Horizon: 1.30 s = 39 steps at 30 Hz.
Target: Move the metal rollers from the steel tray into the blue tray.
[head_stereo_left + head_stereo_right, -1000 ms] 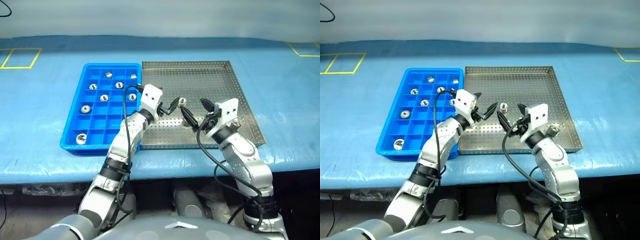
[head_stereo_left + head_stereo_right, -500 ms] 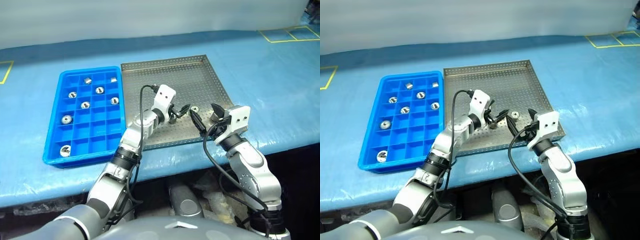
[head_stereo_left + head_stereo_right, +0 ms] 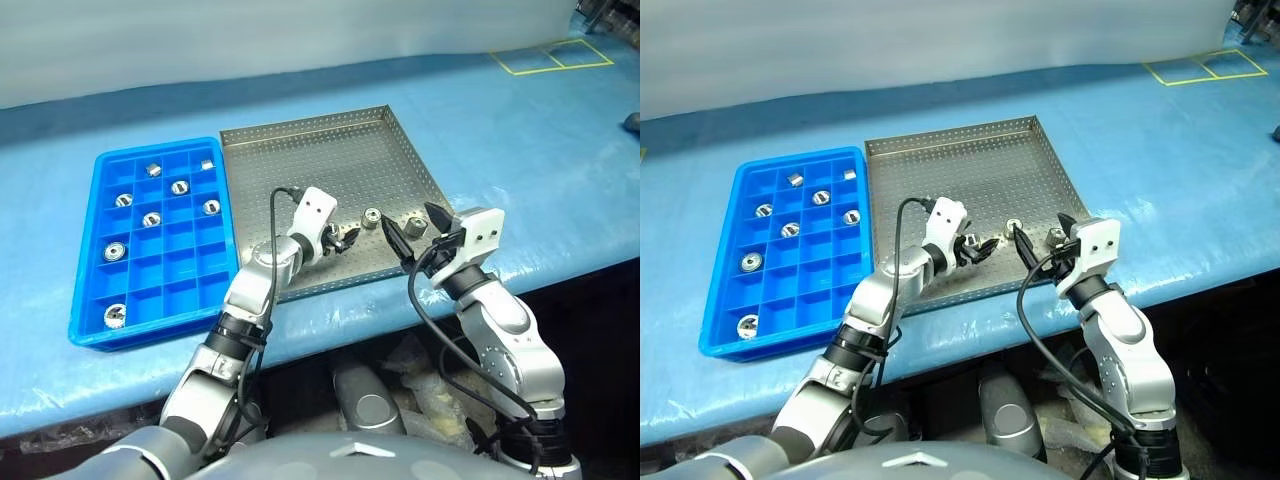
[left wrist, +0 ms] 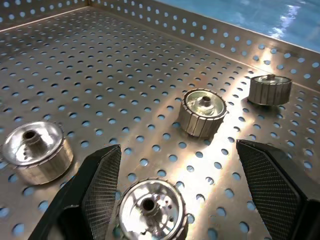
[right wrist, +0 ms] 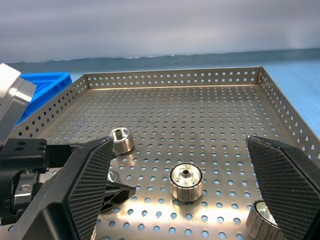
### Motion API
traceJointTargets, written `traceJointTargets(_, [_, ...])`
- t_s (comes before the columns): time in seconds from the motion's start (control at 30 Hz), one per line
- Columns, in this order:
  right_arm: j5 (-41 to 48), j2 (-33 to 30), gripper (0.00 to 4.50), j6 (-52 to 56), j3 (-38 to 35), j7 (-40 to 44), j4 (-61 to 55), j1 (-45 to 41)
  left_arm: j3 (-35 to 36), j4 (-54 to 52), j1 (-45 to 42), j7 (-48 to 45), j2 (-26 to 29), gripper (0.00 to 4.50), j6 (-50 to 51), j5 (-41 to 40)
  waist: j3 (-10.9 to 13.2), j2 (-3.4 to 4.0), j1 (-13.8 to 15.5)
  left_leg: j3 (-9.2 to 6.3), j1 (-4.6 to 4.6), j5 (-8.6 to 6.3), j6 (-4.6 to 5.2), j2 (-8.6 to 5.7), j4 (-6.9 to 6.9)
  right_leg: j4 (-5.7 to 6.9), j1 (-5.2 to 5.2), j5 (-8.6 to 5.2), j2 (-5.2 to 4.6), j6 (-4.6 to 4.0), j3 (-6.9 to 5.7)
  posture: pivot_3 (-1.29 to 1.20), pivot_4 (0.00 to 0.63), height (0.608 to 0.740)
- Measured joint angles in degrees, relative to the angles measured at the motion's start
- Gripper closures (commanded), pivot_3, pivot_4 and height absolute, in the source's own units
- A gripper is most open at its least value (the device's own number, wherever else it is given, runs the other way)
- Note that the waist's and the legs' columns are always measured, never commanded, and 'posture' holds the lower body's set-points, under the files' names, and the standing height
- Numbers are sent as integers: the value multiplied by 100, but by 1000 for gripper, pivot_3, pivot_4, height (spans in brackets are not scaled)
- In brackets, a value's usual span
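Left gripper [image 4: 172, 200] spread open over a metal roller [image 4: 150, 207], empty; another roller [image 4: 203, 111] just beyond.

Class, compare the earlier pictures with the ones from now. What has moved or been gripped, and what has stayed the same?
The left tool has tipped down and sunk low over the steel tray. Its open fingers now flank one metal roller, not yet gripped. The right tool stays open over the tray's near right corner. The eight rollers in the blue tray are unchanged.
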Motion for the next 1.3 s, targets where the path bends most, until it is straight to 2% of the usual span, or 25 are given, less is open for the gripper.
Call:
traceJointTargets(0.17, [2, -3, 0, 0, 33, 61, 111, -79, -46, -120, 187, 46, 40, 484, 308, 13, 0, 0, 63, -2, 1, 0, 0, 0, -1, 2, 0, -1, 1, -1, -2, -271, 150, 740])
traceJointTargets(0.2, [2, -3, 0, 0, 34, 85, 113, -80, -56, -120, 196, 43, 44, 645, 319, 10, 0, 0, 72, -1, 1, 0, 0, 0, -1, 1, 0, -1, 0, -1, -2, -271, 150, 740])
traceJointTargets(0.27, [2, -3, 0, 0, 36, 103, 125, -95, -91, -100, 192, 45, 37, 1057, 309, 27, 0, 0, 77, 0, 1, 0, 0, 0, 0, 0, 0, 0, 0, 0, 0, -271, 150, 740])
traceJointTargets(0.43, [0, 1, 0, -1, 45, 122, 144, -114, -167, 1, 161, 27, -33, 2733, 227, 60, 0, 0, 87, -1, 1, 0, 0, 0, -1, 1, -1, 0, 0, 1, -1, -275, 150, 740])
traceJointTargets(0.47, [0, 4, 0, -2, 50, 124, 144, -114, -187, 1, 160, 26, -48, 2826, 194, 62, 0, 0, 86, 0, 0, 0, 0, 0, -1, 1, -1, 1, 0, 2, 0, -275, 150, 740])
traceJointTargets(0.63, [0, 15, 0, -4, 54, 126, 149, -111, -61, -17, 190, 97, -151, 2826, -75, 22, 0, 0, 84, 0, 1, 0, 0, 0, -1, 1, -1, 8, 0, 15, 1, -255, 150, 740])
traceJointTargets(0.83, [0, 41, 0, -9, 133, 169, 407, -144, 486, -782, 392, 467, -423, 2826, -405, -286, 1, 0, 188, 3, 1, 0, 0, 1, -2, 1, -3, 13, 0, 22, 4, -188, 150, 740])
traceJointTargets(0.97, [0, 87, 0, -10, 305, 275, 609, -363, 1011, -1293, 339, 1452, -624, 2826, -754, -250, 1, 0, 336, 5, 8, 0, 0, 2, -1, 3, 0, 16, 3, 27, 8, -131, 150, 740])
traceJointTargets(1.2, [-27, 107, 0, -19, 493, 502, 1029, -728, 1769, -1399, 562, 3640, -607, 2826, -852, 776, 4, -5, 859, 0, 2, 0, 0, -1, 0, 0, -1, 21, 4, 32, 5, -48, 150, 740])
traceJointTargets(1.3, [-40, 129, 0, -23, 591, 599, 1180, -851, 1853, -1499, 713, 3898, -538, 2826, -716, 809, 6, -7, 1133, -6, -4, 0, 0, -4, 1, -3, -4, 21, 1, 30, -5, -24, 150, 740])
